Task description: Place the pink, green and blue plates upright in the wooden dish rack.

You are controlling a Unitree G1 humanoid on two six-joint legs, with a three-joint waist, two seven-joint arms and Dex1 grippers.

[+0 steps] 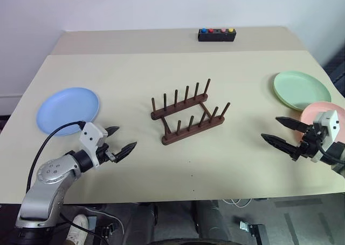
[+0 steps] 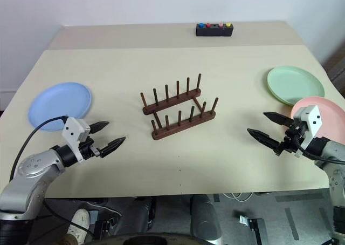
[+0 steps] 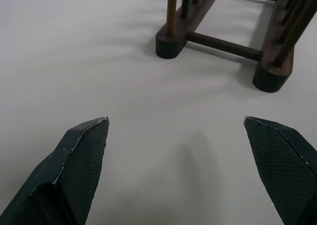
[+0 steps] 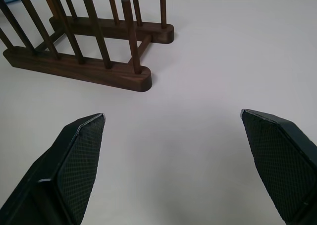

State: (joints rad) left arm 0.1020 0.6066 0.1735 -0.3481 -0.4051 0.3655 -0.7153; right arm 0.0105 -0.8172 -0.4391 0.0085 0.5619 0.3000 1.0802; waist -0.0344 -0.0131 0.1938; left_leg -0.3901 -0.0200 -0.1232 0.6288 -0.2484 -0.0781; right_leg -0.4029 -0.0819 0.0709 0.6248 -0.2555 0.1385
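Observation:
The dark brown wooden dish rack stands empty at the table's middle, its pegs upright. A light blue plate lies flat on the left side. On the right, the mint green plate lies flat, and the pink plate lies just in front of it, overlapping its near rim and partly hidden by my right hand. My left gripper hovers open in front of the blue plate, pointing toward the rack. My right gripper is open beside the pink plate, aimed at the rack. Both hold nothing.
A small black box with coloured buttons sits at the table's far edge. The beige table has a seam across its far part. Its near edge runs just below both grippers.

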